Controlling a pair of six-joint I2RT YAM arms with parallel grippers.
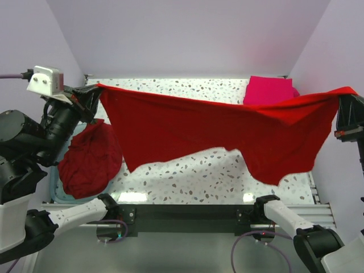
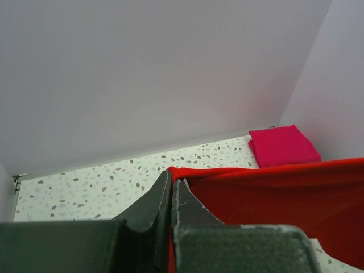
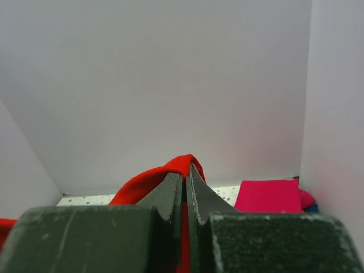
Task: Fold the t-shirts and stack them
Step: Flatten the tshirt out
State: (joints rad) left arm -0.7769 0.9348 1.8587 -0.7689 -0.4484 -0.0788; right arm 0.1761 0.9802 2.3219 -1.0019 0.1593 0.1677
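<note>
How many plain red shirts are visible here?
2. The stretched shirt hangs between the left gripper and right gripper; the crumpled shirt lies in the tub at left. Others may be hidden beneath it.

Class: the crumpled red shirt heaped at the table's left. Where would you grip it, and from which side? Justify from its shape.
Likely best: pinch a raised fold near the top of the crumpled red shirt, coming straight down. It is a rounded heap showing no free hem or corner, and the teal tub rim borders its left side.
</note>
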